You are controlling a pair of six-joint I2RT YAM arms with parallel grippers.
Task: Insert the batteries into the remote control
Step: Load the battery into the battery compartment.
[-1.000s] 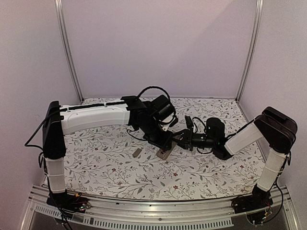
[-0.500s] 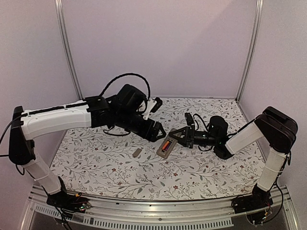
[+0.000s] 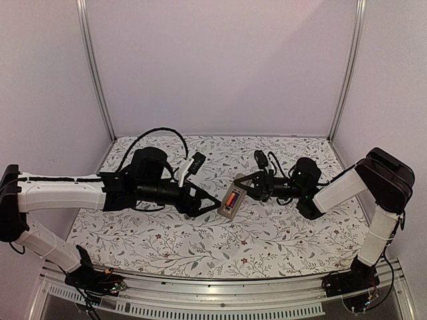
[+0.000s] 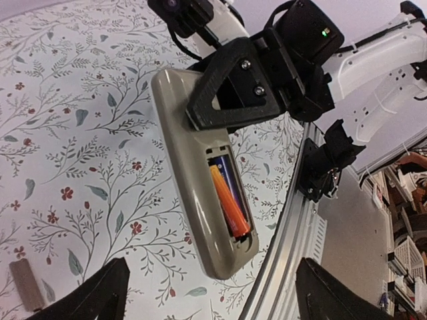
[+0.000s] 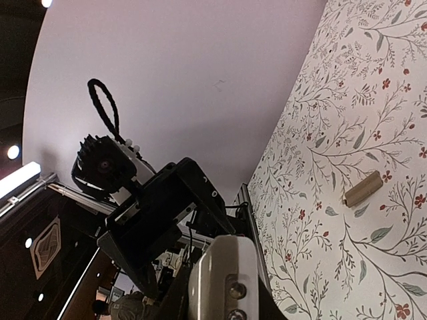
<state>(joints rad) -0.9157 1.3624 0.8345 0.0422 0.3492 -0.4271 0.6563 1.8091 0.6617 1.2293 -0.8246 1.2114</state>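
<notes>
My right gripper [image 3: 243, 185] is shut on the upper end of the remote control [image 3: 231, 199] and holds it tilted above the table, grey-beige back up. Its compartment is uncovered. In the left wrist view the batteries lie side by side inside the remote control [image 4: 193, 193]: the orange-red one [image 4: 229, 205] and a dark one [image 4: 231, 179]. My left gripper [image 3: 208, 205] is open just left of the remote and holds nothing. Its dark fingertips [image 4: 90, 299] frame the bottom of its view. From the right wrist only the remote's end [image 5: 223, 277] shows.
The flat grey cover [image 4: 27, 285] lies on the floral table [image 3: 160, 240] beside the left gripper, and appears as cover [image 5: 363, 189] in the right wrist view. A metal rail [image 3: 220, 297] runs along the table's near edge. Walls enclose the back and both sides.
My left gripper opened and pulled back left and higher, away from the remote, uncovering the batteries in the compartment. My right gripper kept its grip and raised the remote slightly.
</notes>
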